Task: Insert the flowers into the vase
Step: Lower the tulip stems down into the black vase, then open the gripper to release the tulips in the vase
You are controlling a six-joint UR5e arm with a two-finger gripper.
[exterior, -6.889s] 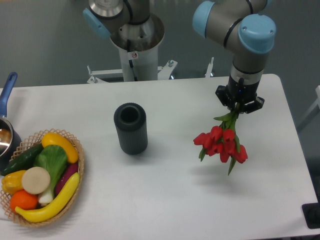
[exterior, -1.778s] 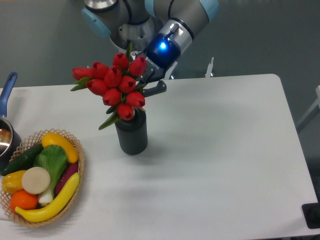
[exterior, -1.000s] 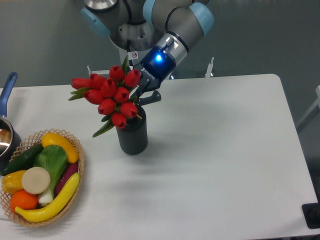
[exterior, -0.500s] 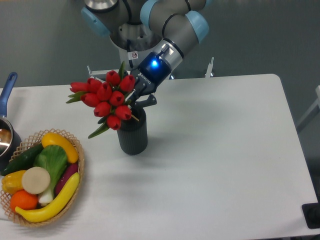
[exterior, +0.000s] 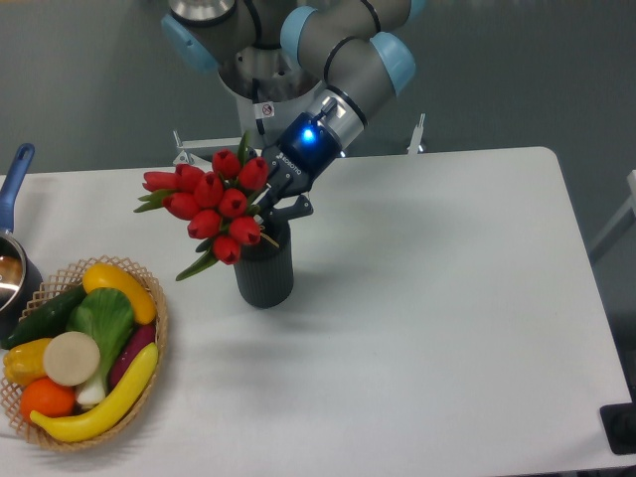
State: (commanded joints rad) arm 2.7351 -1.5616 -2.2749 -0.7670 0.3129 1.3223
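ROBOTIQ legible on the gripper. Gripper point(exterior: 270, 206) clenched on the flowers point(exterior: 211, 202), tilted left over the vase point(exterior: 264, 268) mouth, stems at its rim. Basket point(exterior: 149, 290) at left holds bananas, orange, cucumber; pot point(exterior: 12, 266) at the edge.

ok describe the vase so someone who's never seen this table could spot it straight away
Start at the white table and look left of its middle, below the gripper holding the red tulips. The vase stands upright there, partly behind the blooms. It is the only dark, ribbed cylinder; the woven basket of fruit and vegetables to its left is low and colourful.
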